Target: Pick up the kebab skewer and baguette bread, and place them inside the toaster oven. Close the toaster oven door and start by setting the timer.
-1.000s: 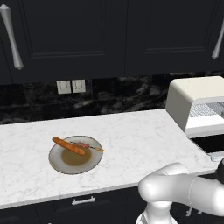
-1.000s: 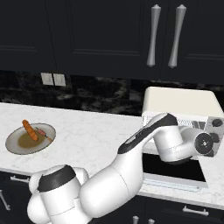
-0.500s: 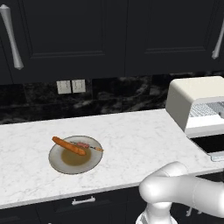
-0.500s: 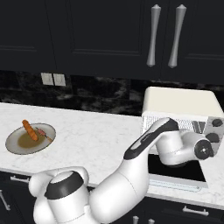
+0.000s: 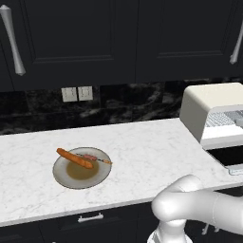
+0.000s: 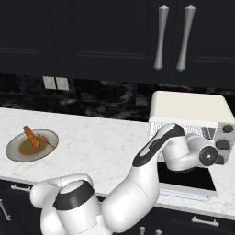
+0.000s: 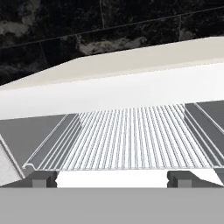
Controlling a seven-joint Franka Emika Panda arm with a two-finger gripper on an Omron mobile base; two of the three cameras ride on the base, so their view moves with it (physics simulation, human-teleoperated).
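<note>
fingers (image 7: 43, 178) wide apart, empty

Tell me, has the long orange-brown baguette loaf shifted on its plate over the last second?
No. The long orange-brown baguette loaf lies across the round grey-brown plate's upper left rim beside the thin meat skewer, same place below the wall outlets.

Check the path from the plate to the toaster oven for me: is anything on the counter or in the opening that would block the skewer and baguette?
Nothing visible blocks it. The counter between the plate and the toaster oven is bare, the toaster oven door is folded down, and the wire rack has nothing on it.
</note>
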